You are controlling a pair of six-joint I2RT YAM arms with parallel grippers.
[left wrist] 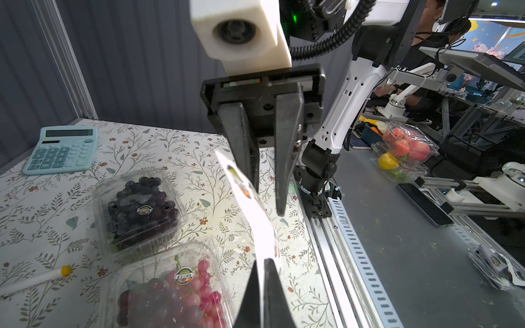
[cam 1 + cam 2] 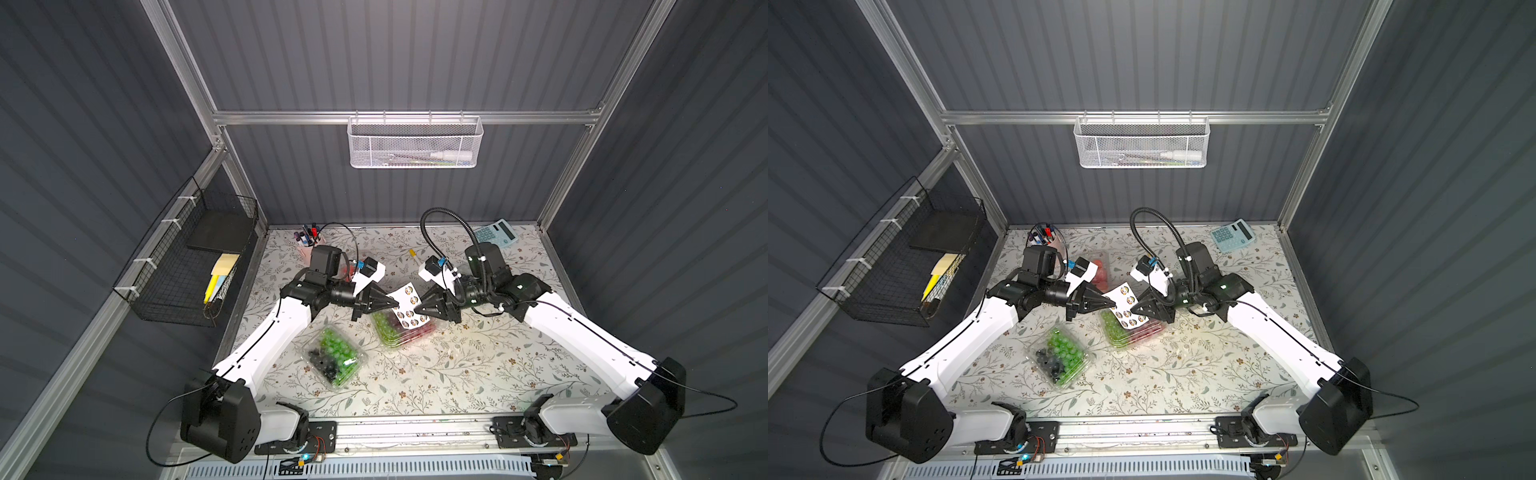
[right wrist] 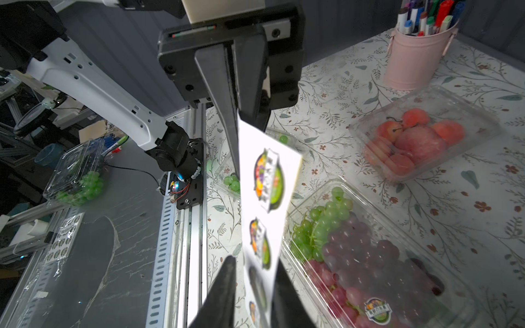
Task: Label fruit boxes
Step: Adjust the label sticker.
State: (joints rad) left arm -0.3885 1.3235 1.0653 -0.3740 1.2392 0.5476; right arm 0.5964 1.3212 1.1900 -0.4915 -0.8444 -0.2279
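The floral-patterned table (image 2: 457,374) is carrying a green-and-red grape punnet (image 2: 384,330) right beneath the tips of the left gripper (image 2: 394,304) and right gripper (image 2: 416,309), with a green-and-black grape punnet (image 2: 334,359) sitting near the left gripper, toward its arm's base. A red-fruit punnet (image 2: 1099,266) and a pink pen bucket (image 2: 308,245) are standing beyond the left gripper. A blueberry punnet (image 1: 142,204) is lying just beside the green-and-red one on the right gripper's side, and a yellow-capped marker (image 2: 412,252) and a blue calculator (image 2: 496,233) are lying beyond that gripper.

White arm shells (image 2: 270,332), black joints (image 2: 220,419) were noted; corrugated black cable (image 1: 326,45) was seen; right gripper (image 2: 417,310) was black, wedge-shaped.

Table (image 2: 457,374) is leafy-floral, calculator (image 2: 496,233) pale-blue, grape box (image 3: 341,241) green and seemingly purplish-red.
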